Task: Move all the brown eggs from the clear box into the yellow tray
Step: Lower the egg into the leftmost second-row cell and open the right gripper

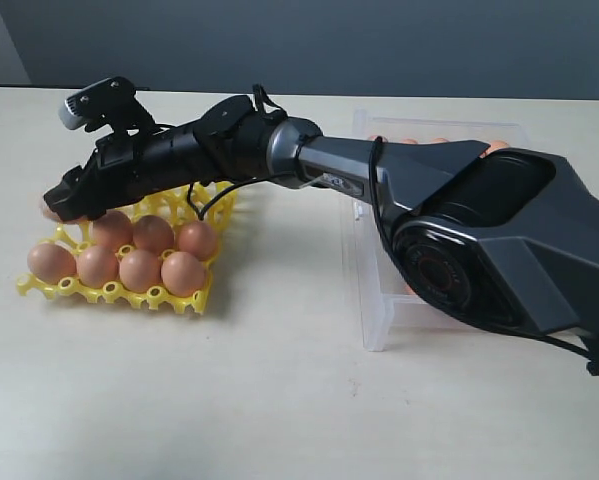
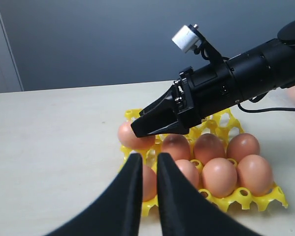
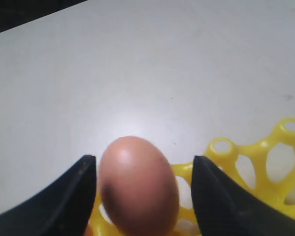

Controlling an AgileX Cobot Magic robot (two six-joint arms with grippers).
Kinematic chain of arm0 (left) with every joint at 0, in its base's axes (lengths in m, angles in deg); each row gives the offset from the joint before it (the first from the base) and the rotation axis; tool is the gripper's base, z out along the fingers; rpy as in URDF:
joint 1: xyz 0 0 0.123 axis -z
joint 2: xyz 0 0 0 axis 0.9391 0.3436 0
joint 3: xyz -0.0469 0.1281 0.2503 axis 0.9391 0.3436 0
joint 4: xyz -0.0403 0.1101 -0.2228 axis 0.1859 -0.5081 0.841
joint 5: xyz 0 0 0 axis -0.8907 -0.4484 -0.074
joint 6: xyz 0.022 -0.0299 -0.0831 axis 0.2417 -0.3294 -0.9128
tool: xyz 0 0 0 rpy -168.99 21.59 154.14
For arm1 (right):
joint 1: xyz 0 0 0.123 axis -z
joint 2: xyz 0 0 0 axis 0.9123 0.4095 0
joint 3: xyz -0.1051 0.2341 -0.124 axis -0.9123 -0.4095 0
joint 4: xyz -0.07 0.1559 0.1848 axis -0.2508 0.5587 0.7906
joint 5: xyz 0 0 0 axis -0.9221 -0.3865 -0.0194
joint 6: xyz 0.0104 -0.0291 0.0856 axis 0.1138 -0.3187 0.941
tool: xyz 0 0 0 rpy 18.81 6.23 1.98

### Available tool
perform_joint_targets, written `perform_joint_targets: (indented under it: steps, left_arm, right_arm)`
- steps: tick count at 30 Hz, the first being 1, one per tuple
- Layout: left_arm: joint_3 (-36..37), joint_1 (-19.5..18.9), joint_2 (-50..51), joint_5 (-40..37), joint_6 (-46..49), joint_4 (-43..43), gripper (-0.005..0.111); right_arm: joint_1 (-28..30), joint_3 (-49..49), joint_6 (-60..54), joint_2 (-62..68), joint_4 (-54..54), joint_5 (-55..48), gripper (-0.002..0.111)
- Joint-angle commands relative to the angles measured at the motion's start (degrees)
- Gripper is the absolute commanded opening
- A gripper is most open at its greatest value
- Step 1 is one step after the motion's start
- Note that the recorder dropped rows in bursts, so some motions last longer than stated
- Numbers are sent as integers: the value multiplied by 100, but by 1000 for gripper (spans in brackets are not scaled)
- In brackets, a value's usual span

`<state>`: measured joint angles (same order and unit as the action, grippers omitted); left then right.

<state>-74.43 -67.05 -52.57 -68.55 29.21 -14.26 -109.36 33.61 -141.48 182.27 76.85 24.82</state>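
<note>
The yellow tray (image 1: 194, 298) lies at the left with several brown eggs (image 1: 139, 270) seated in its near two rows. My right gripper (image 1: 64, 205) reaches across to the tray's left edge, at the second row from the front. One brown egg (image 3: 137, 187) stands in a cup between its fingers (image 3: 218, 191); the jaws are open, with a clear gap on one side. The same egg (image 2: 131, 139) shows under the right gripper (image 2: 143, 129) in the left wrist view. My left gripper (image 2: 148, 156) hovers before the tray (image 2: 265, 196), shut and empty. The clear box (image 1: 377, 300) sits behind the right arm, with eggs (image 1: 434, 141) barely visible.
The right arm's large black base (image 1: 499, 250) covers most of the clear box. Bare beige table surface (image 1: 279, 400) spreads in front of the tray and box. A grey wall (image 1: 379, 40) stands behind the table.
</note>
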Motion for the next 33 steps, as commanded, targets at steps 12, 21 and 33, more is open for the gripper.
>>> perform_joint_targets:
  steps: [12, 21, 33]
  left_arm:
    - [29, 10, 36, 35, -5, -11, 12]
    - [29, 10, 36, 35, -5, -11, 12]
    - [29, 10, 36, 35, -5, -11, 12]
  right_arm:
    - [5, 46, 22, -94, 0, 25, 57]
    - [5, 46, 217, -513, -1401, -404, 43]
    - [-95, 386, 1992, -552, -3914, -1013, 40]
